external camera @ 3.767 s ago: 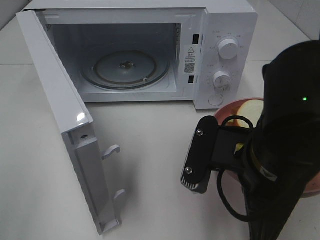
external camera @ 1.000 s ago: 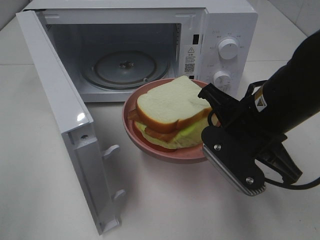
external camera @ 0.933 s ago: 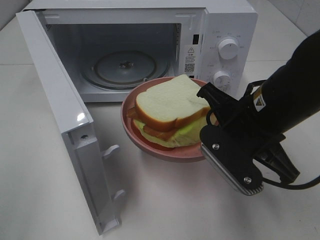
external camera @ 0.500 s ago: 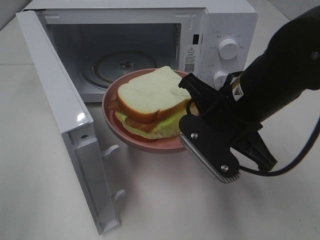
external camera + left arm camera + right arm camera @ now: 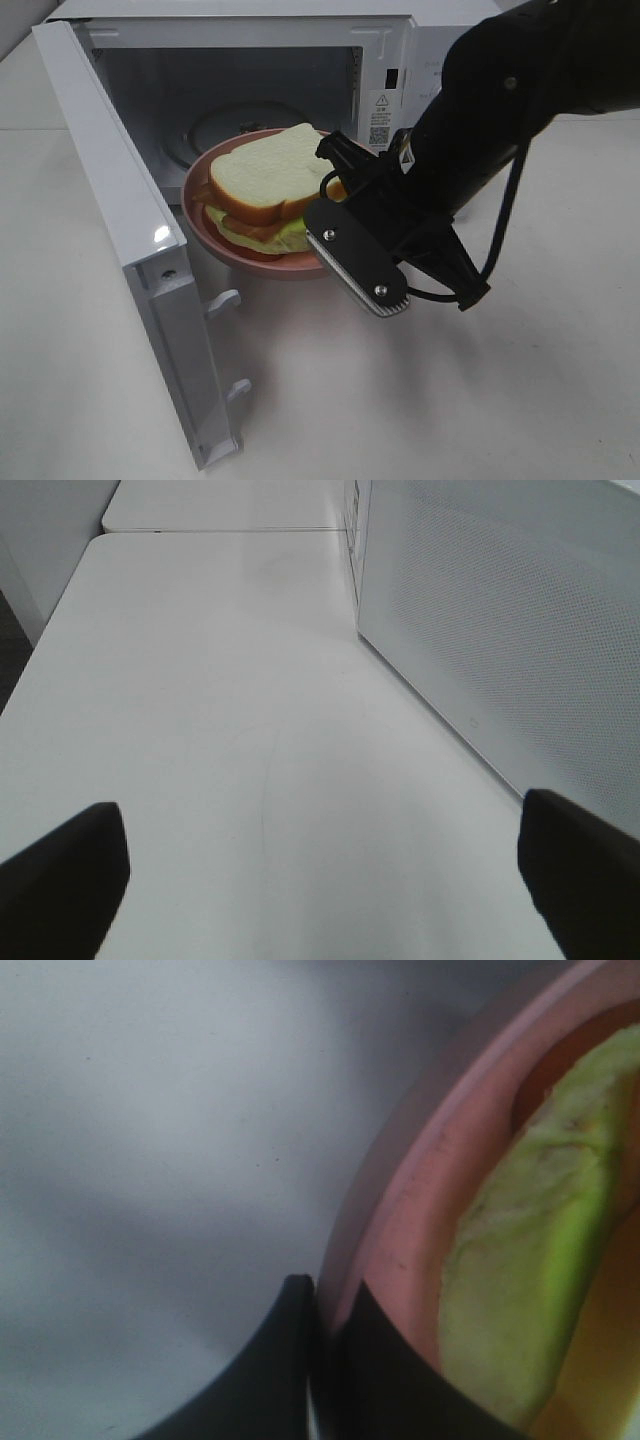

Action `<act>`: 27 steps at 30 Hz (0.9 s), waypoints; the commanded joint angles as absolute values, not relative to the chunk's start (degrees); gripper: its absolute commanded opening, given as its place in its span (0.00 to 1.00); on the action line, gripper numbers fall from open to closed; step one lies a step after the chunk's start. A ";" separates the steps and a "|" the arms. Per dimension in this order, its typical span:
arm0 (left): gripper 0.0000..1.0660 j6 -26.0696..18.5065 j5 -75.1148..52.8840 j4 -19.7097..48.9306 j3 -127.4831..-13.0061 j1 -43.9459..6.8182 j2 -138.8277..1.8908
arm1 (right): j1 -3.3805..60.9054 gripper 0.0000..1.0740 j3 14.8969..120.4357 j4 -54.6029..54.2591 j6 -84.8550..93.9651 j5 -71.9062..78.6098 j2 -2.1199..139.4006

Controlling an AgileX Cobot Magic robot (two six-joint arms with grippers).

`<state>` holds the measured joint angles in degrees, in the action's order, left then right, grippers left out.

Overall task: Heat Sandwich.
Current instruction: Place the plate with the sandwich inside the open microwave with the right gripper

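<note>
Sandwich [image 5: 262, 180] on pink plate [image 5: 250, 262], carried at the open mouth of the microwave [image 5: 250, 10].

Hidden: the right arm [image 5: 500, 110] covers the microwave's control side, and the plate blocks most of the glass turntable [image 5: 215, 118]; cannot tell whether the plate's far rim is past the threshold. The right wrist view shows the pink rim, lettuce and some orange filling, blurred. The right gripper [image 5: 335, 188] is clamped on the plate's near rim, with the plate clear of the table [image 5: 520, 390]. The left gripper [image 5: 320, 875] hangs wide apart over bare tabletop beside the microwave's perforated side and holds nothing. Sandwich: two white bread slices with tan crust, green lettuce and orange-red filling, smaller than the plate. The door [image 5: 120, 230] is swung fully open. The table is white and matte.
</note>
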<state>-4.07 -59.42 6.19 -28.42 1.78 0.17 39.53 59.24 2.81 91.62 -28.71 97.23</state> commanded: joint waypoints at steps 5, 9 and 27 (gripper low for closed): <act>0.95 -3.72 -58.90 6.36 -28.25 1.95 1.78 | 39.59 0.00 64.52 2.46 92.07 -29.85 100.73; 0.95 -3.72 -58.90 6.36 -28.25 1.95 1.78 | 39.59 0.00 68.18 2.46 90.81 -30.83 103.08; 0.95 -3.72 -58.90 6.36 -28.25 1.95 1.78 | 39.59 0.01 81.02 2.52 84.63 -36.90 111.27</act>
<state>-4.07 -59.42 6.19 -28.42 1.78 0.17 39.53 79.01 2.81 86.29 -36.96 110.58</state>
